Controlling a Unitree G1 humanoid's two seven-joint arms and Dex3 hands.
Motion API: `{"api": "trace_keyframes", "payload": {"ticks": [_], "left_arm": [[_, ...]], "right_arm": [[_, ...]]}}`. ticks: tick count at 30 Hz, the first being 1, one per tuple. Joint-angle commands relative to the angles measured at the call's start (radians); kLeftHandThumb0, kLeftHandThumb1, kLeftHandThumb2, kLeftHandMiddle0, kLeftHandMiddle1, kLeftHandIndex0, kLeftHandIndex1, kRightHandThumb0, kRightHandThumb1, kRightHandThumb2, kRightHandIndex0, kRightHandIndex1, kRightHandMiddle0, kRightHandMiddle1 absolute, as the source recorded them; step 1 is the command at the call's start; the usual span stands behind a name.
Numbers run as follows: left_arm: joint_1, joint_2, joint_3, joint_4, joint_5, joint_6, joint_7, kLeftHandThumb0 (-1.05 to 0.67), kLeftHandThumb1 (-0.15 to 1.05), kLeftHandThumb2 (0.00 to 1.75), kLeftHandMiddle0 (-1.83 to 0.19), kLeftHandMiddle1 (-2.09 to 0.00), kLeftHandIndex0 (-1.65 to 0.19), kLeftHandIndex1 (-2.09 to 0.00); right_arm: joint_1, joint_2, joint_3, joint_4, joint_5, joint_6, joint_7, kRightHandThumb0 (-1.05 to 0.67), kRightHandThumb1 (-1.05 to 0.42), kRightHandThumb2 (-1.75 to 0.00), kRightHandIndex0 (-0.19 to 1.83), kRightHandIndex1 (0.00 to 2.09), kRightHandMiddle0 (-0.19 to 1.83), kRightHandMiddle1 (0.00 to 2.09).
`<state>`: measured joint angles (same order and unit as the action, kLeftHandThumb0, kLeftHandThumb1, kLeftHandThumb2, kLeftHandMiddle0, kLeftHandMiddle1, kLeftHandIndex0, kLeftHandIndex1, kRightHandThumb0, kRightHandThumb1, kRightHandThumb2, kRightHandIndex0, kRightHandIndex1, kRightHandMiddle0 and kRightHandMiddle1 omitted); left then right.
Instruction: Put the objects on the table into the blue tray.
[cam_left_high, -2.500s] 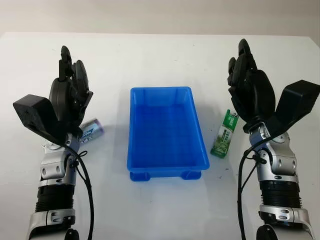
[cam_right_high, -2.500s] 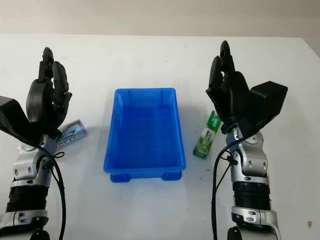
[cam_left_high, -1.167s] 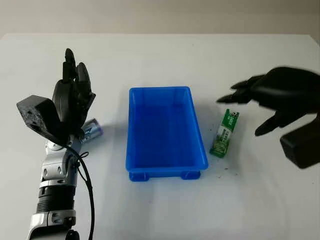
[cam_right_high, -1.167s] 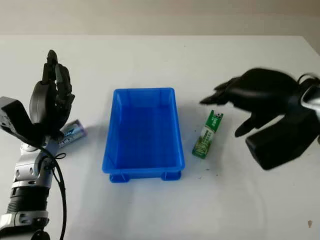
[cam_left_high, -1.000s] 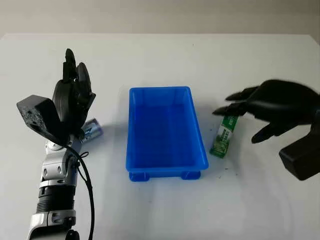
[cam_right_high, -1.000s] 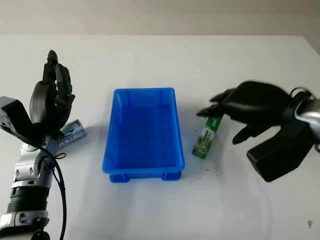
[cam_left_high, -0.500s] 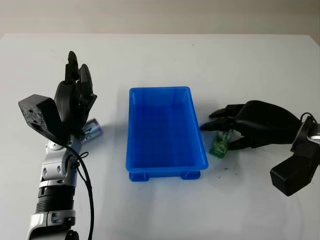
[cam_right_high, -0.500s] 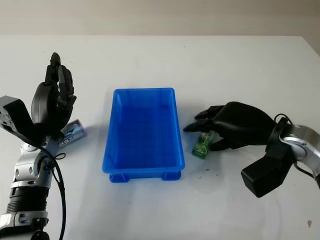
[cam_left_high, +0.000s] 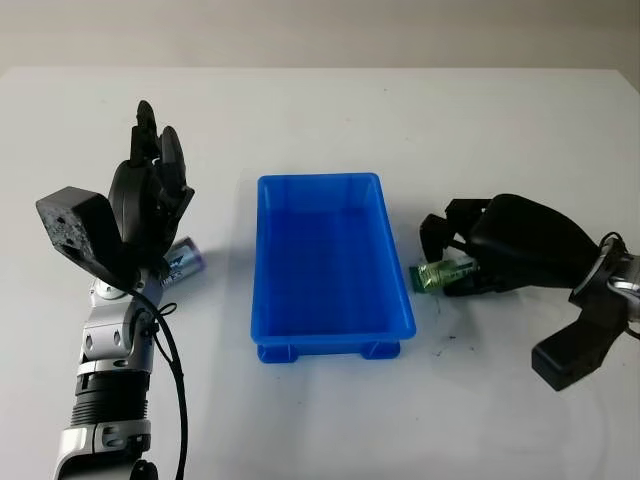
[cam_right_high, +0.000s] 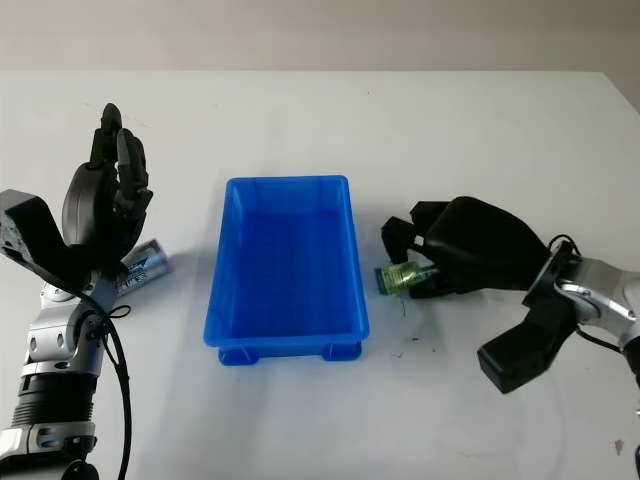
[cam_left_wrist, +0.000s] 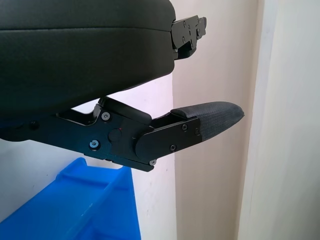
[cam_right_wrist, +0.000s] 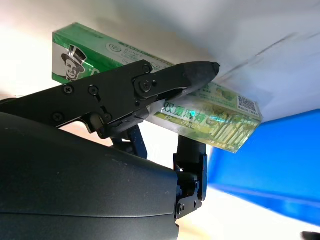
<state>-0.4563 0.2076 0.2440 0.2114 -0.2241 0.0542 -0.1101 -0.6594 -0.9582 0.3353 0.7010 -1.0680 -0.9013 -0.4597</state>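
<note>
While the left hand (cam_left_high: 150, 190) stands raised and open above the purple-labelled tube (cam_left_high: 183, 262), the right hand (cam_right_high: 440, 250) clasps the green toothpaste box (cam_right_wrist: 165, 102) beside the blue tray (cam_left_high: 330, 345).

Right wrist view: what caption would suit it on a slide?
The right hand closes its fingers on the green box, just beside the blue tray.
</note>
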Motion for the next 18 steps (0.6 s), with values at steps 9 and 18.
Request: {"api": "trace_keyframes", "payload": {"ticks": [9,18], "left_arm": [[0.001,0.007,0.005,0.002,0.001,-0.015,-0.009,-0.68,1.05,0.69,0.19,0.00,0.19,0.00],[0.008,-0.002,-0.001,-0.014,0.002,-0.004,0.002,-0.68,1.05,0.69,0.19,0.00,0.19,0.00]], "right_arm": [[-0.253,0.045,-0.021,0.177,0.079,0.188,-0.140,-0.46,-1.04,-0.09,0.98,2.09,0.76,2.09],[-0.253,0.216,-0.069,-0.062,0.299,0.149,-0.059,-0.47,-1.05,-0.20,1.20,2.09,0.95,2.09]]}}
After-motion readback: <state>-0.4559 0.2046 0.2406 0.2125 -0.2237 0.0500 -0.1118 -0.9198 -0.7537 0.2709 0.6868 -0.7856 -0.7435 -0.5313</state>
